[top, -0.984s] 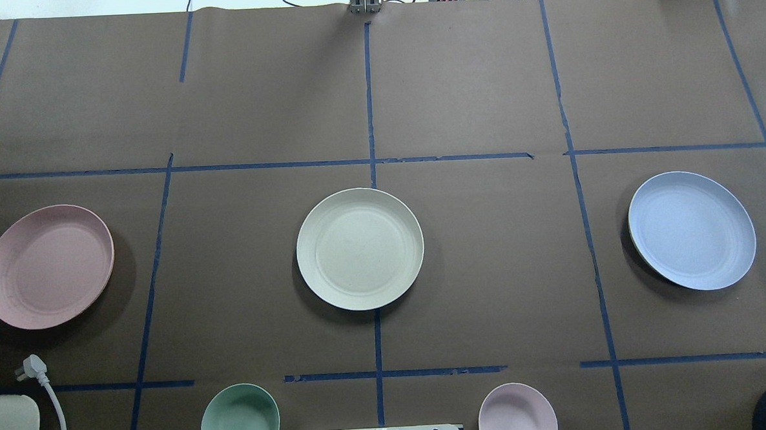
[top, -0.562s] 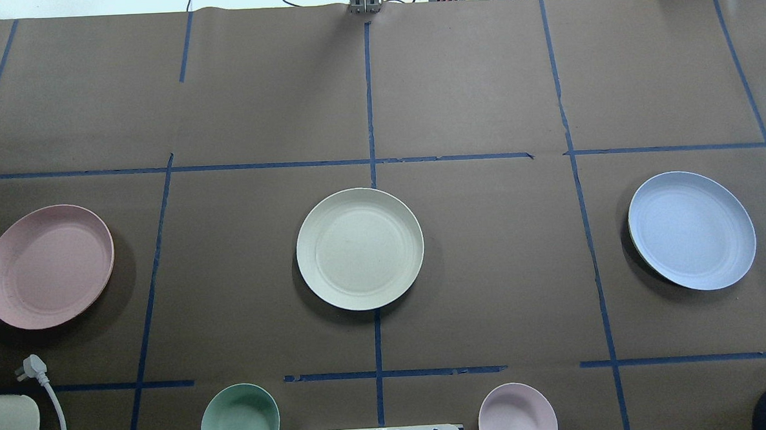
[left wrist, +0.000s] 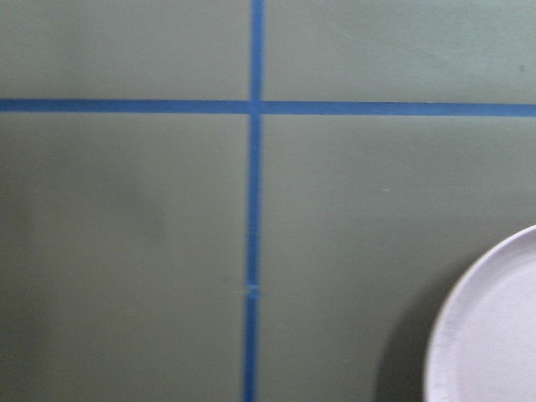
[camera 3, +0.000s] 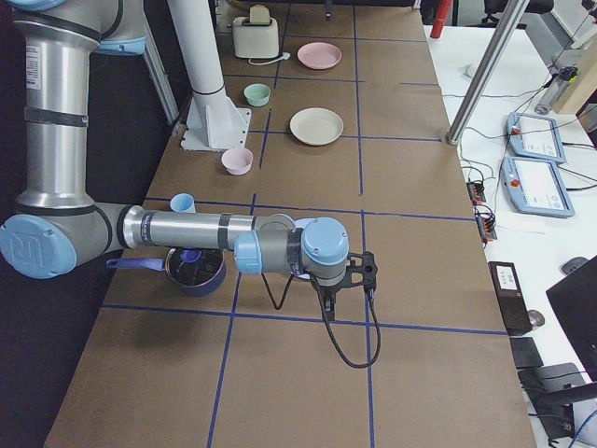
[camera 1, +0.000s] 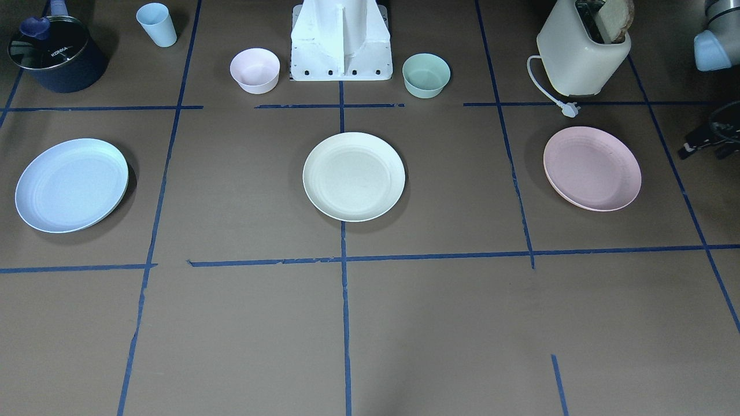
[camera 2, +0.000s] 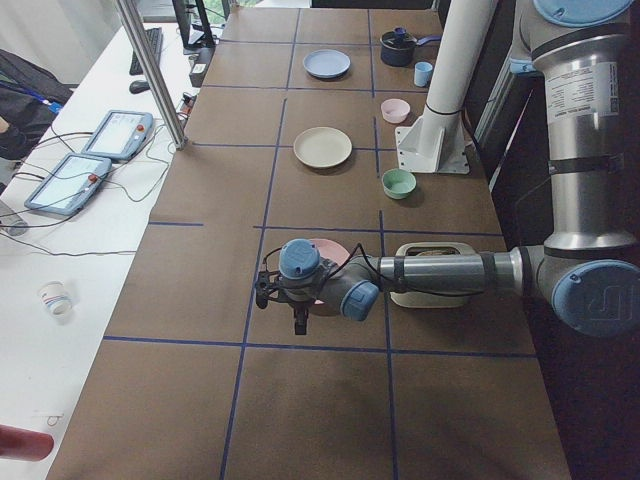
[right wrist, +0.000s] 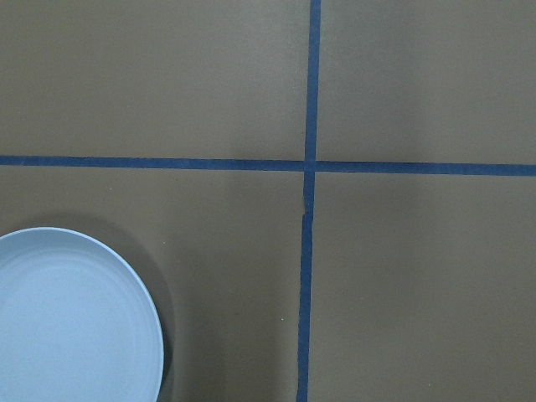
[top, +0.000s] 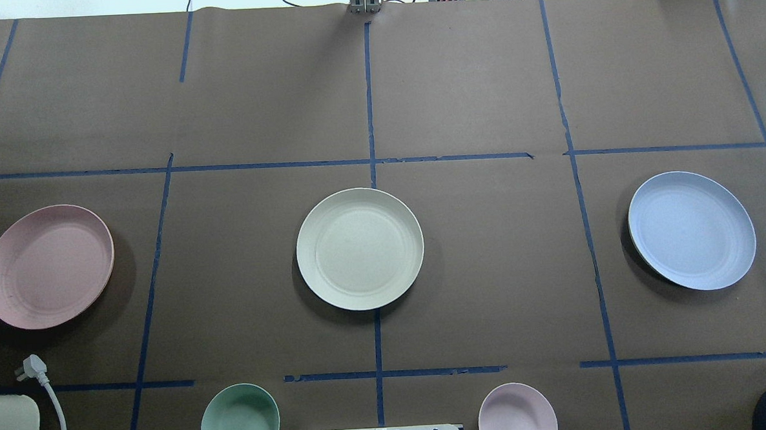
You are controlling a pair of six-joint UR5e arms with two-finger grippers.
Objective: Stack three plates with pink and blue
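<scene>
Three plates lie apart in one row on the brown table. The pale pink plate (top: 48,266) is on my left side, the cream-white plate (top: 359,248) in the middle, the pale blue plate (top: 691,230) on my right. My left gripper (camera 2: 300,320) hangs beside the pink plate, whose rim shows in the left wrist view (left wrist: 494,335). My right gripper (camera 3: 326,306) hangs near the blue plate, whose edge shows in the right wrist view (right wrist: 71,318). No fingers show in either wrist view, but both grippers are open.
A mint-green bowl (top: 240,419) and a small pink bowl (top: 517,413) flank the robot base (camera 1: 341,43). A toaster (camera 1: 583,55) with a loose plug (camera 1: 569,108) stands behind the pink plate. A dark pot (camera 1: 56,53) and a blue cup (camera 1: 156,24) stand behind the blue plate.
</scene>
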